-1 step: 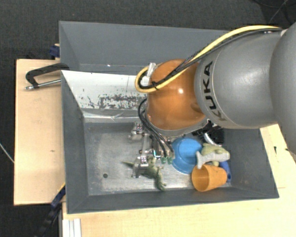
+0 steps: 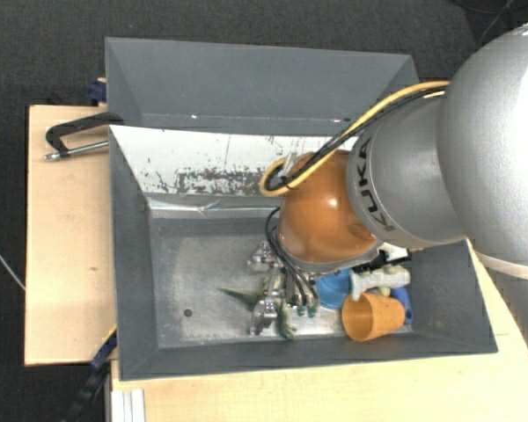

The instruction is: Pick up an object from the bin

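I have the gripper point(image 2: 273, 310) down at the floor of the bin point(image 2: 189, 266), close to the front wall and about midway along it. Above it are the arm's orange cover and its cables. Whether the gripper is spread or closed on anything I cannot tell, because its metal parts and the cables run together there.

The thing right at the gripper is a dark green toy point(image 2: 238, 295). It is slim and flat-lying, with a thin pointed tip reaching out to the gripper's left across the bare floor. Another dark green bit shows just below the gripper by the front wall. I cannot tell what kind of toy it is.

Further right, in the front right corner, an orange cup point(image 2: 371, 317) lies on its side. A blue thing point(image 2: 334, 290) and a white thing point(image 2: 385, 280) are bunched against it.
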